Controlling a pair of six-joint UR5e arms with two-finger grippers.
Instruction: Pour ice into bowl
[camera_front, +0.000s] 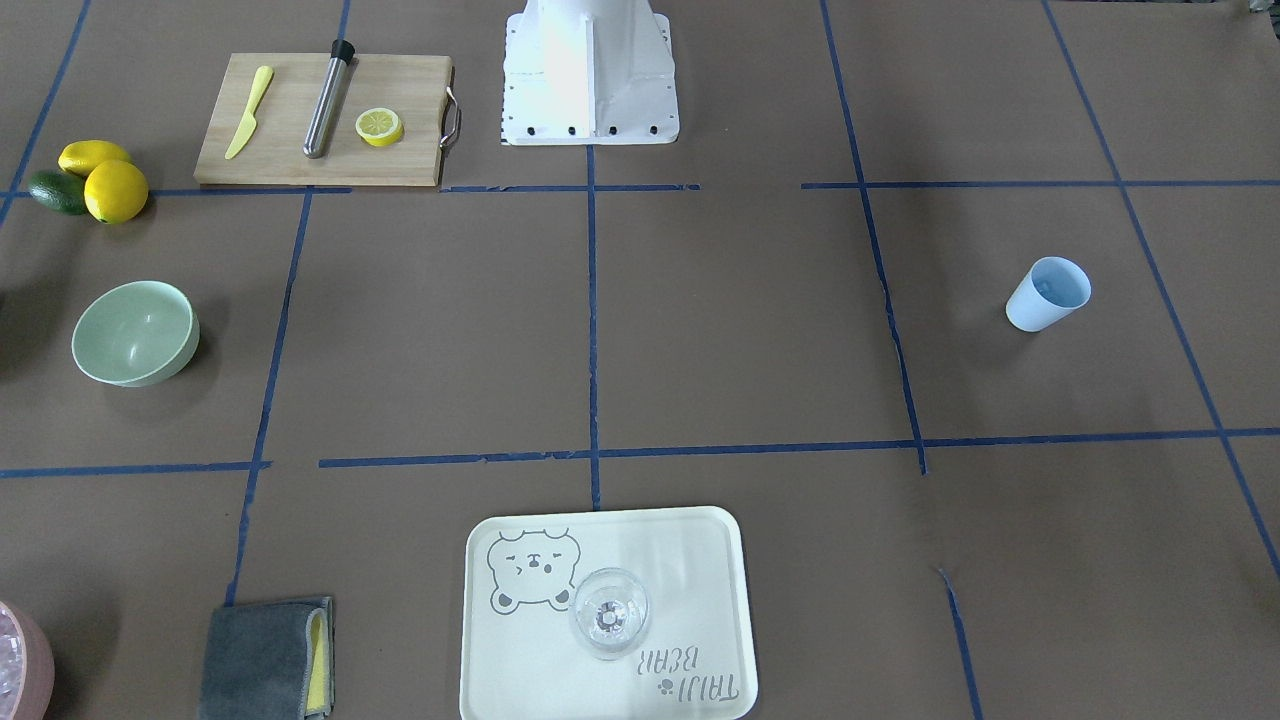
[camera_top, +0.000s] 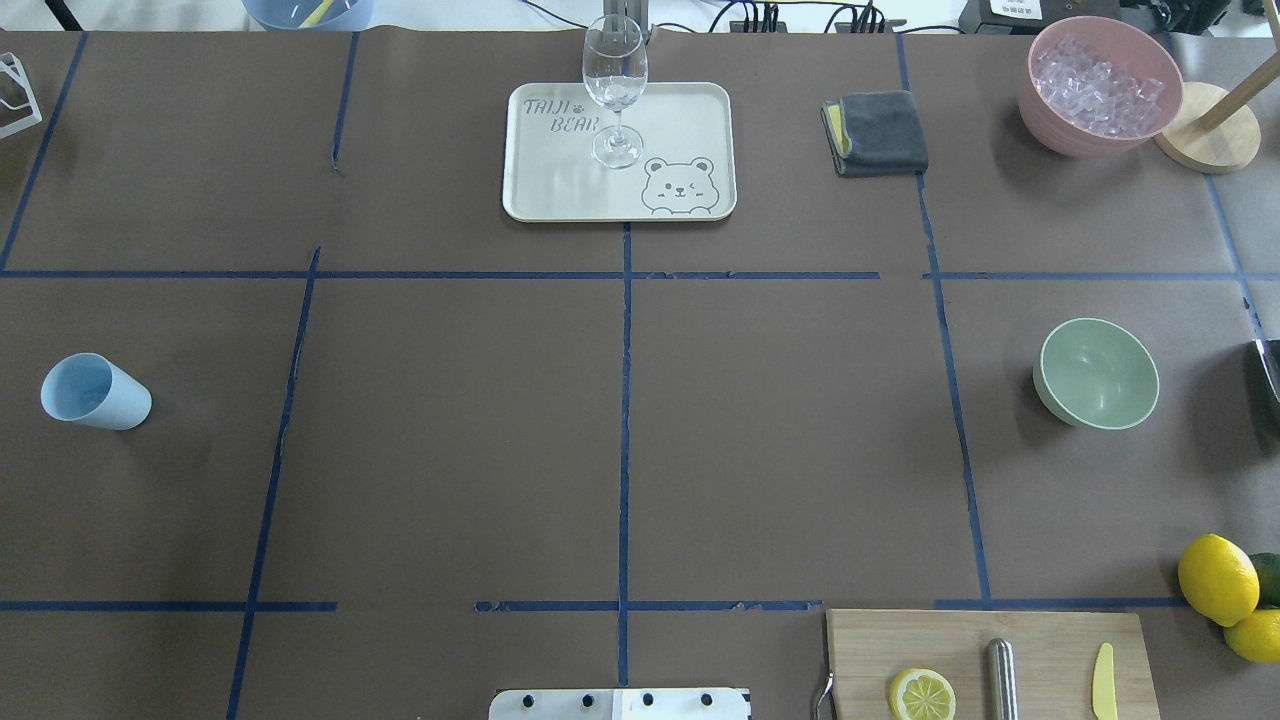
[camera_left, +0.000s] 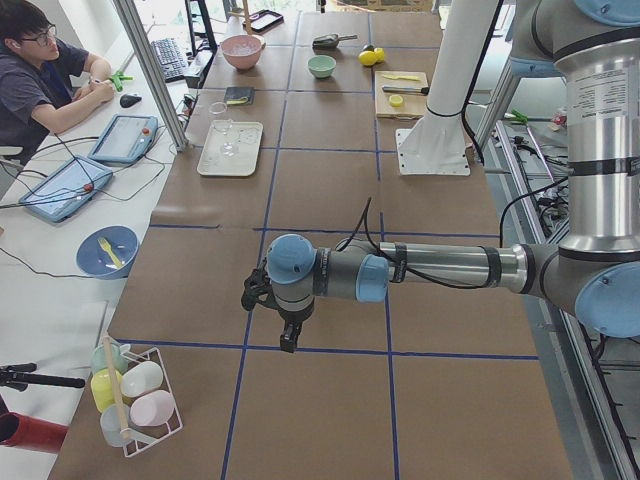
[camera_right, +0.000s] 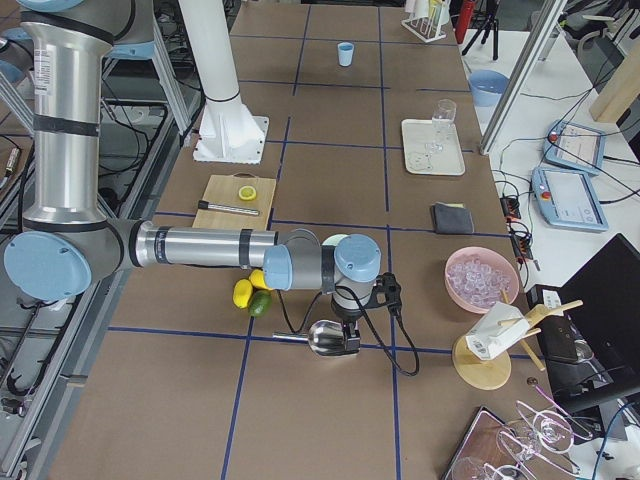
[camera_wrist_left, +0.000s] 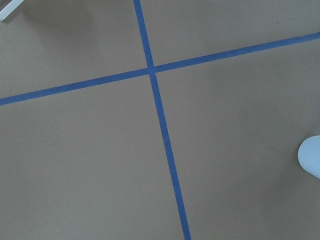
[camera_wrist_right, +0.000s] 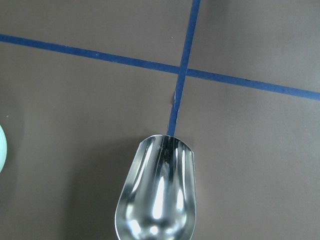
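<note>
Here, you cannot tell from the side views how far either claw is open. The right gripper (camera_right: 348, 335) hangs with a metal scoop (camera_wrist_right: 157, 195) just below it, its hollow bare and shiny; the left gripper (camera_left: 288, 338) hovers over plain table. Beside the scoop your mint-green bowl (camera_top: 1097, 372) sits upright, and farther off the pink container (camera_top: 1040, 100) holds clear chunks.
</note>
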